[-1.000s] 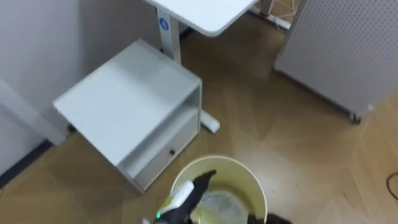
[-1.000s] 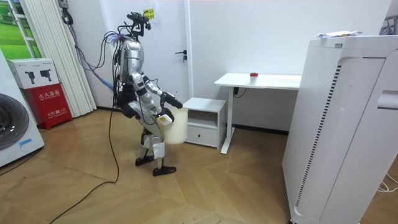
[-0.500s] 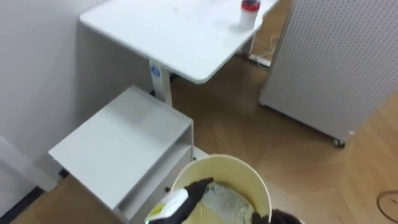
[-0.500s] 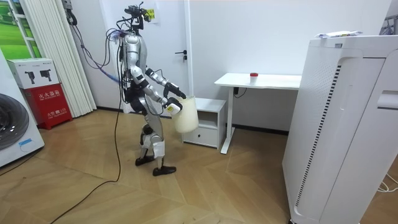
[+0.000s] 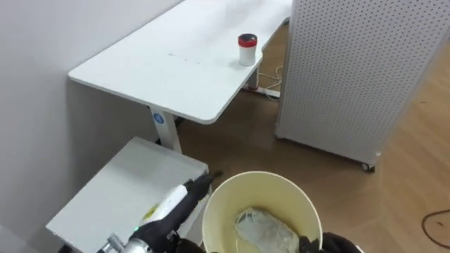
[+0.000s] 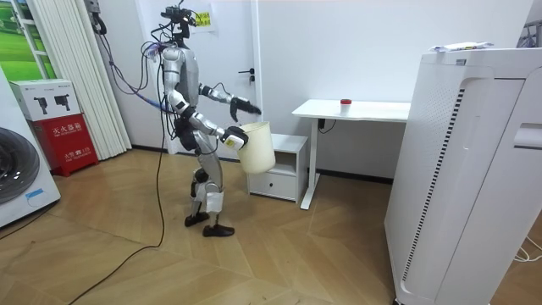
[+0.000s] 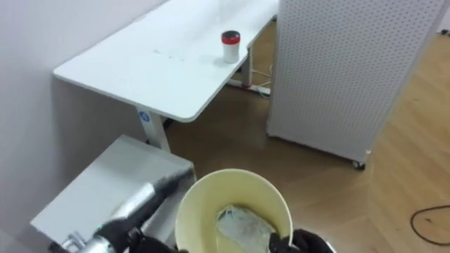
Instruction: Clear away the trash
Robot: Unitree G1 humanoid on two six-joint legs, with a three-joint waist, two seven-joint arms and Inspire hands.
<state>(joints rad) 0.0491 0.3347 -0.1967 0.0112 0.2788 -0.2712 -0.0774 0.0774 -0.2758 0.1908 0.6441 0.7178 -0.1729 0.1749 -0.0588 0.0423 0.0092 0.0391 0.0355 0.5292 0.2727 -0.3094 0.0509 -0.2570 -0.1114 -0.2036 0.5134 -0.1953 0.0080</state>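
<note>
A small white can with a red cap stands on the white desk, near its right-hand edge, and appears as a red dot in the room view. A pale yellow bin hangs just below my head with crumpled clear wrapping inside. My right hand grips its rim at the lower right. My left hand reaches forward over the low cabinet, fingers straight, well short of the desk. In the room view I stand upright beside the cabinet, holding the bin, with my left hand raised.
A low white cabinet with a drawer sits beside the desk's near end. A tall white perforated unit on castors stands to the right. Cables lie on the wood floor behind the desk and at the right edge.
I have straightened up and my view has lifted onto the desk and can. My left hand left the bin's rim and stretched forward. The bin rose in my right hand.
</note>
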